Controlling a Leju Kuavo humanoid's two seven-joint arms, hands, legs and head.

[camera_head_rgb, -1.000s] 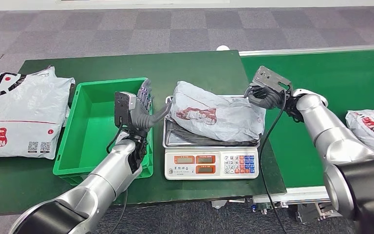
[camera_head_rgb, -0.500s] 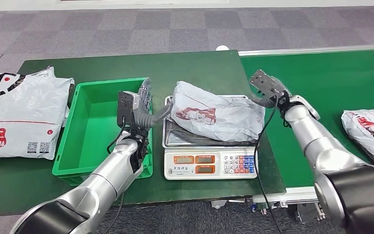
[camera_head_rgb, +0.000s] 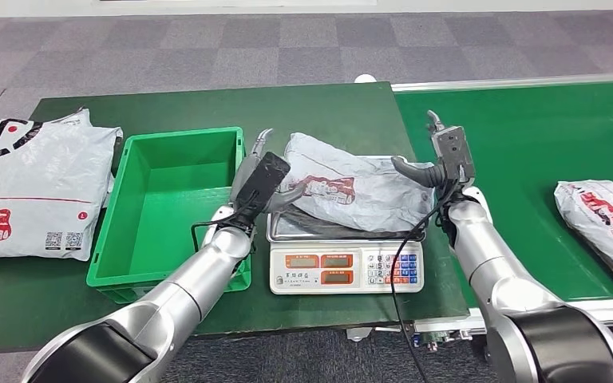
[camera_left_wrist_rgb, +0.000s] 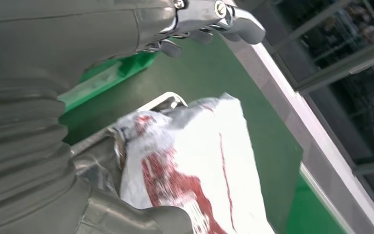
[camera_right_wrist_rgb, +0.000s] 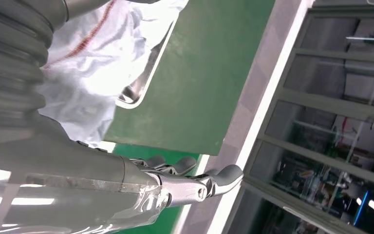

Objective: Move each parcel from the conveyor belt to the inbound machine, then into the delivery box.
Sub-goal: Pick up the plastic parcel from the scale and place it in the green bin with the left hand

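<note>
1. I count three parcels. One crumpled white plastic mailer with red print (camera_head_rgb: 351,187) lies on the steel pan of the white digital weighing scale (camera_head_rgb: 346,268), at my twelve o'clock.
2. A second white and red mailer bag (camera_head_rgb: 603,219) lies on the green conveyor belt (camera_head_rgb: 543,136) at my three o'clock.
3. A third flat white mailer (camera_head_rgb: 32,187) lies on the dark green table (camera_head_rgb: 175,108) at nine o'clock.
4. One green plastic crate (camera_head_rgb: 168,211) sits just beside the scale, at ten o'clock.
5. My left hand (camera_head_rgb: 262,179) hangs at the scale parcel's crate-side end, fingers spread and holding nothing.
6. My right hand (camera_head_rgb: 439,163) stands at its belt-side end, fingers apart, thumb near the wrapping; I cannot tell whether it touches.
</note>
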